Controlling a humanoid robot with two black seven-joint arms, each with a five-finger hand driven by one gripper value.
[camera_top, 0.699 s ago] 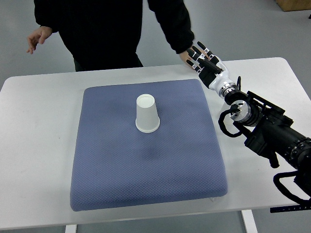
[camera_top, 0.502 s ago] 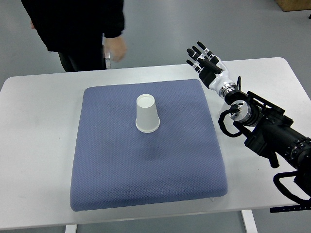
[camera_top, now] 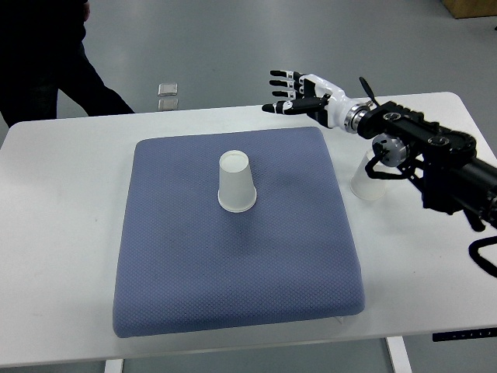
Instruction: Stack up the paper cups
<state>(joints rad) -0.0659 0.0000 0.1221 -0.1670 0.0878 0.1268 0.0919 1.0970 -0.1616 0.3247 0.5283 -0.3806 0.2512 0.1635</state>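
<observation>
A white paper cup [camera_top: 236, 183] stands upside down near the middle of the blue mat [camera_top: 233, 256]. A second white cup [camera_top: 368, 184] stands on the white table [camera_top: 62, 233] just right of the mat, partly hidden by my right forearm. My right hand [camera_top: 291, 95] hovers over the mat's back right corner with its fingers spread, pointing left, and holds nothing. It is well to the right of and behind the upside-down cup. My left arm does not show.
A person in dark clothing [camera_top: 39, 62] stands at the back left corner of the table. A small clear object [camera_top: 168, 90] lies on the floor beyond the table's back edge.
My right hand swung left over the mat's back corner, uncovering a second cup by the mat. The person moved away to the left.
</observation>
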